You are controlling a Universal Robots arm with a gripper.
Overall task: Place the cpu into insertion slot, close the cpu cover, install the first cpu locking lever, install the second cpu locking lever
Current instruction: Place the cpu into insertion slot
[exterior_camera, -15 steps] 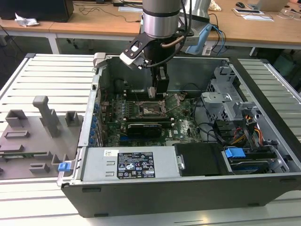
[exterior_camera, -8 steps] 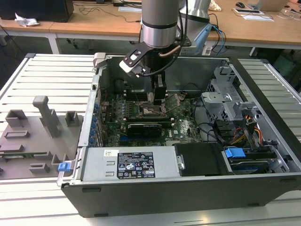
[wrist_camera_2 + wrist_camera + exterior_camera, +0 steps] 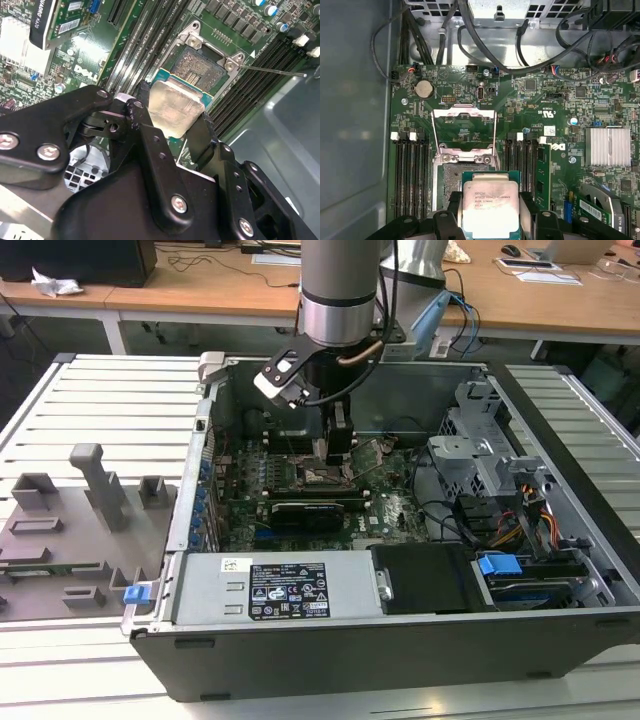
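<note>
1. Note the black two-fingered gripper (image 3: 490, 220) clamped on opposite edges of the flat square chip with dull silver-grey top (image 3: 489, 207), poised partly over the dark square socket with silvery rim (image 3: 451, 182), not seated.
2. See the thin silvery cover frame (image 3: 464, 131) swung open, clear of the socket.
3. Probably best: square chip edges to the socket, hold level, lower gently without pressing, or risk bent contacts.

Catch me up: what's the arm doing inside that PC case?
The arm's gripper is shut on the cpu and holds it over the motherboard, right by the insertion slot. The cpu is not seated: the slot's contacts are bare. The cpu cover is swung open, so nothing is closed or locked yet.
</note>
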